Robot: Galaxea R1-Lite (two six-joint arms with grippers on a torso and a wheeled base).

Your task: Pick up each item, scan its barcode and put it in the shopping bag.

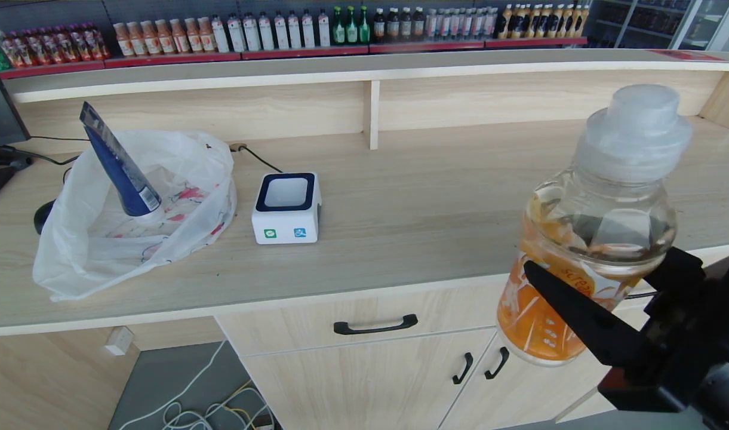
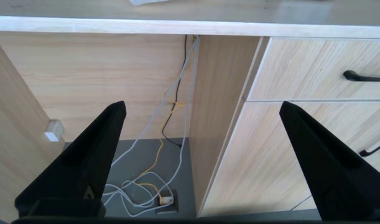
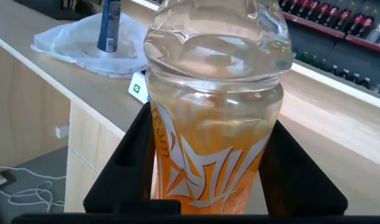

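A clear bottle (image 1: 585, 239) with an orange label and a pale cap is held upright off the counter's front right edge, with my right gripper (image 1: 597, 280) shut on its labelled body. Seen from the right wrist, the bottle (image 3: 214, 124) stands between the black fingers (image 3: 130, 155). A white scanner (image 1: 285, 207) with a dark blue top sits mid-counter. To its left lies the white plastic shopping bag (image 1: 89, 239), with a blue tube (image 1: 119, 164) standing in it. My left gripper (image 2: 202, 149) is held open in front of the counter, at about the height of its top, facing the cabinet front.
The wooden counter (image 1: 430, 209) has a raised back ledge with a divider (image 1: 371, 113). Shelves of drink bottles (image 1: 340, 27) line the back wall. A monitor (image 1: 0, 101) stands far left. Below are a drawer handle (image 1: 375, 325) and loose cables (image 2: 146, 186) on the floor.
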